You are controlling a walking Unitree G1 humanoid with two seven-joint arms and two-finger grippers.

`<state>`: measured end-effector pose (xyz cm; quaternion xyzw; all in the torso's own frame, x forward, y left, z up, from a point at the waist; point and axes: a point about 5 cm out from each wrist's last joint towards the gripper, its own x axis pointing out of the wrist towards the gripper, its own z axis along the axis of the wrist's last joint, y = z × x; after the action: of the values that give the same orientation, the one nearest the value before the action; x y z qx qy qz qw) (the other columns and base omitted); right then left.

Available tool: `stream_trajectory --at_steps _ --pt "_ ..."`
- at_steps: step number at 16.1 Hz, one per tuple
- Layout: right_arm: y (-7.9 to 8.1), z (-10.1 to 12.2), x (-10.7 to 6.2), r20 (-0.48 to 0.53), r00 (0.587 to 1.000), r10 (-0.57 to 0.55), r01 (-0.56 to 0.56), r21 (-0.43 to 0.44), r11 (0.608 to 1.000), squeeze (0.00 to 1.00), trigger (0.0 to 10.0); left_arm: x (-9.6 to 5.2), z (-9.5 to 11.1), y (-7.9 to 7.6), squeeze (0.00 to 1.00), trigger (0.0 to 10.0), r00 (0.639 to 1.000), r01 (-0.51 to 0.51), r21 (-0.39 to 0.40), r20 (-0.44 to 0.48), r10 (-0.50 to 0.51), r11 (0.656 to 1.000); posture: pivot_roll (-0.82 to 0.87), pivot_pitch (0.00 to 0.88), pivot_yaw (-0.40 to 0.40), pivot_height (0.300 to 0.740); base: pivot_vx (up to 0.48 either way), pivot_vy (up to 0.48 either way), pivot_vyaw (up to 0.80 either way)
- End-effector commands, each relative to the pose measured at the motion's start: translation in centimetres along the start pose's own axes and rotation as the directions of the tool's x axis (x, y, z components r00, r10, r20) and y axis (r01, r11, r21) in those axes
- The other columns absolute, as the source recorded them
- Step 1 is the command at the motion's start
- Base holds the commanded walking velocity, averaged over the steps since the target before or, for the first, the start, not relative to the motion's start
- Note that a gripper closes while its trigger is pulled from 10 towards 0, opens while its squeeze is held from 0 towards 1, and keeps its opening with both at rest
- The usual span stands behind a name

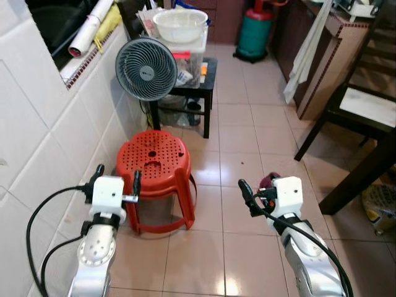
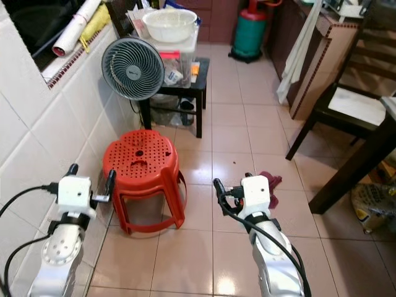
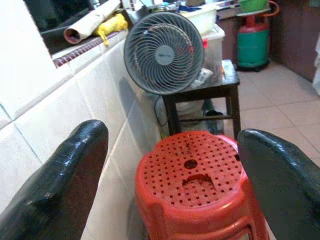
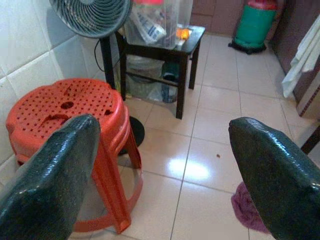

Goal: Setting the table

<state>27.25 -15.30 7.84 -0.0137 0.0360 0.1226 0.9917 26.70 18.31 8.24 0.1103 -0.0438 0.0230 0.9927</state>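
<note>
Barely begun: both hands, left hand and right hand, spread and empty above the floor beside a red stool, nothing yet carried to any desk.

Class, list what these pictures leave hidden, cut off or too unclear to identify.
- Clear plastic box under the white bowl: its contents are too small and jumbled to identify in the left eye view.
- Dark table: cut off by the right edge, so only a corner of its top is seen.
- Purple cloth: partly hidden behind a finger of the right pincer in the right wrist view.
- Rolled item on the ledge: cut off by the top edge.
</note>
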Motion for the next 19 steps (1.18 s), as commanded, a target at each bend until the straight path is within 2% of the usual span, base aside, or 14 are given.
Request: stream_trajectory --at_steps 1,3,6,9,16,19 --pt "-0.4 0.2 0.3 0.013 1.000 -0.020 0.021 -0.011 1.000 0.00 10.0 0.3 -0.2 -0.2 0.00 10.0 1.000 -0.013 0.001 -0.020 0.013 1.000 -0.09 0.000 0.009 0.740 0.000 0.000 0.00" --pt "-0.7 0.6 0.7 0.035 0.998 -0.047 0.048 -0.010 0.999 0.00 10.0 0.7 -0.1 -0.4 0.00 10.0 1.000 -0.016 0.002 -0.018 0.016 1.000 -0.10 0.000 0.013 0.740 0.000 0.000 0.00" --pt "-0.9 0.6 0.3 0.039 0.995 -0.090 0.090 0.000 0.996 0.00 10.0 0.6 0.0 -0.2 0.00 10.0 1.000 -0.009 0.017 -0.011 0.010 1.000 -0.10 0.008 0.019 0.740 0.000 0.000 0.00" --pt "-1.0 -0.3 -0.4 0.008 0.994 -0.108 0.108 -0.004 0.994 0.00 10.0 0.5 -0.2 -0.1 0.00 10.0 0.999 0.022 -0.019 -0.032 -0.022 1.000 -0.10 0.032 0.032 0.740 0.000 0.000 -0.76" --pt "-0.7 -0.1 -0.2 0.018 0.992 -0.123 0.123 -0.002 0.992 0.00 10.0 1.2 0.2 -0.4 0.00 10.0 0.995 0.094 -0.078 -0.014 -0.096 0.992 -0.12 0.043 0.046 0.740 0.000 0.000 -0.80" --pt "-0.7 -0.4 -0.5 0.007 0.992 -0.124 0.124 -0.004 0.992 0.00 10.0 0.8 0.1 -0.7 0.00 10.0 0.992 0.121 -0.095 -0.018 -0.123 0.988 -0.12 0.049 0.047 0.740 0.286 0.000 -0.80"
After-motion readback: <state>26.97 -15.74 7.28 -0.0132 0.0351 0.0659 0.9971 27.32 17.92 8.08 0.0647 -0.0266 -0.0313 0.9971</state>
